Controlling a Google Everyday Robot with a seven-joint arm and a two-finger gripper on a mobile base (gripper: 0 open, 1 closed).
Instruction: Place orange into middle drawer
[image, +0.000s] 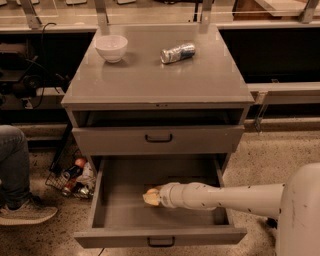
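Observation:
The middle drawer is pulled wide open at the bottom of the grey cabinet, its black handle at the front. My white arm reaches in from the right, and my gripper sits low inside the drawer, left of centre. A small patch of the orange shows at the gripper's tip, just above the drawer floor. The rest of the fruit is hidden by the gripper. I cannot tell whether the orange rests on the floor or is still held.
The upper drawer is shut above the open one. A white bowl and a crushed can lie on the cabinet top. A person's leg and shoe and a wire basket of bottles are at the left.

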